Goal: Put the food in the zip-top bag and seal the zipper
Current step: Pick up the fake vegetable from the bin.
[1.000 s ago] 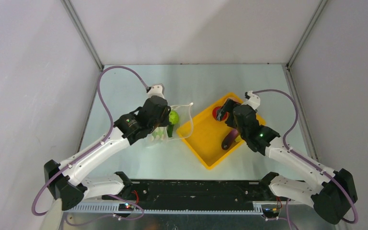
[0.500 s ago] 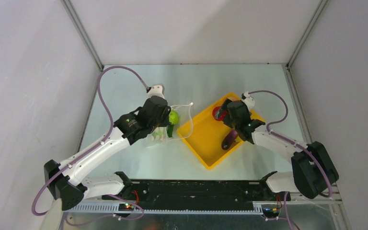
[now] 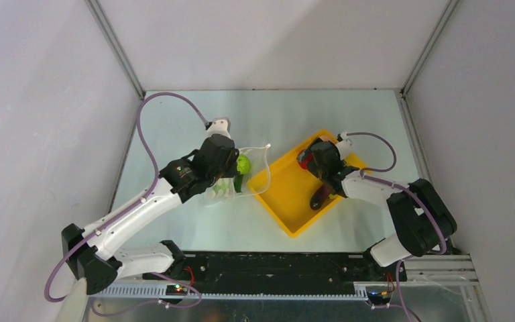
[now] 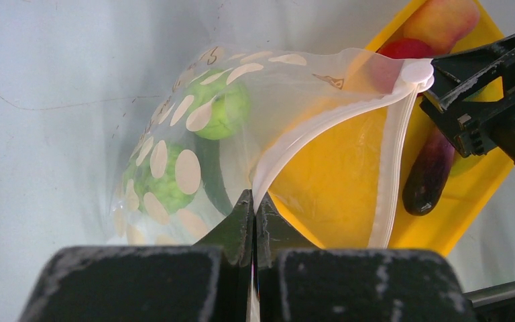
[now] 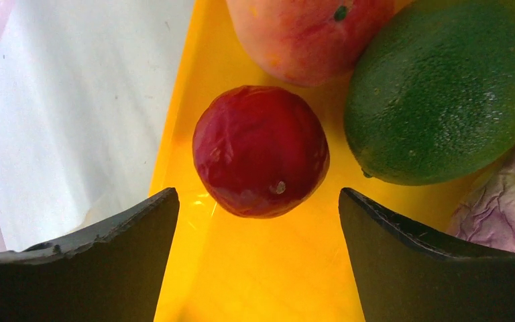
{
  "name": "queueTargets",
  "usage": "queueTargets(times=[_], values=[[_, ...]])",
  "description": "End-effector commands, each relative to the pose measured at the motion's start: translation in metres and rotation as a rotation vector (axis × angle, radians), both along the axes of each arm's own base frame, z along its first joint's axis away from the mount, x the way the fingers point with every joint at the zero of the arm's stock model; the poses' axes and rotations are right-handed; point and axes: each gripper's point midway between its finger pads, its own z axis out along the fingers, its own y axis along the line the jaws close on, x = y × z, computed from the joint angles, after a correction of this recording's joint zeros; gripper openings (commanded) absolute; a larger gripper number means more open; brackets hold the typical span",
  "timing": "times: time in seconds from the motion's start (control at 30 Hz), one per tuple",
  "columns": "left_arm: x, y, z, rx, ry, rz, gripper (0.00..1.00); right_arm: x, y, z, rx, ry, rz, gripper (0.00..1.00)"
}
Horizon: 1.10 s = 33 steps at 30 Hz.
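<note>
My left gripper [image 4: 253, 201] is shut on the white zipper [image 4: 322, 124] edge of the zip-top bag [image 4: 194, 134], holding its mouth lifted and open toward the yellow tray [image 3: 281, 194]. Two green round fruits [image 4: 224, 111] and a dark cucumber [image 4: 211, 174] lie inside the bag. My right gripper [image 5: 258, 194] hangs open over the tray's far corner, its fingers on either side of the red tomato [image 5: 261, 151] without touching it. A peach [image 5: 308, 33], a large green fruit [image 5: 442, 94] and the purple eggplant [image 3: 320, 196] also lie in the tray.
The tray sits right of the bag, its left rim against the bag's mouth. The eggplant's pale calyx [image 5: 503, 201] lies close to my right finger. White enclosure walls and metal posts ring the table.
My right arm has folded in and carried its gripper down toward the tomato at the tray's far corner; its jaws have narrowed slightly. The left arm and bag have not moved.
</note>
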Motion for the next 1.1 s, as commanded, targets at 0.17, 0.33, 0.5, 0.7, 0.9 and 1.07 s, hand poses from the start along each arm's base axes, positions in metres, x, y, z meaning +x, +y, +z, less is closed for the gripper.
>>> queueTargets(times=[0.17, 0.33, 0.5, 0.7, 0.9, 1.07], values=[[-0.003, -0.003, 0.010, -0.054, -0.029, -0.012, 0.00, 0.020, -0.011, -0.004, 0.030, -0.051, -0.147, 0.92], [-0.003, -0.002, 0.010, -0.053, -0.028, -0.011, 0.00, 0.023, -0.010, -0.011, 0.020, -0.044, -0.148, 0.88], [-0.003, -0.004, 0.008, -0.056, -0.023, -0.017, 0.00, 0.024, -0.012, -0.019, -0.006, -0.035, -0.142, 0.84], [-0.004, -0.005, 0.007, -0.059, -0.019, -0.019, 0.00, 0.024, -0.011, -0.013, -0.035, -0.051, -0.110, 0.75], [-0.004, -0.004, 0.008, -0.058, -0.024, -0.017, 0.00, 0.019, -0.012, 0.007, -0.064, -0.081, -0.069, 0.65], [-0.002, -0.005, 0.009, -0.056, -0.027, -0.016, 0.00, 0.008, -0.003, 0.041, -0.077, -0.135, 0.031, 0.57]])
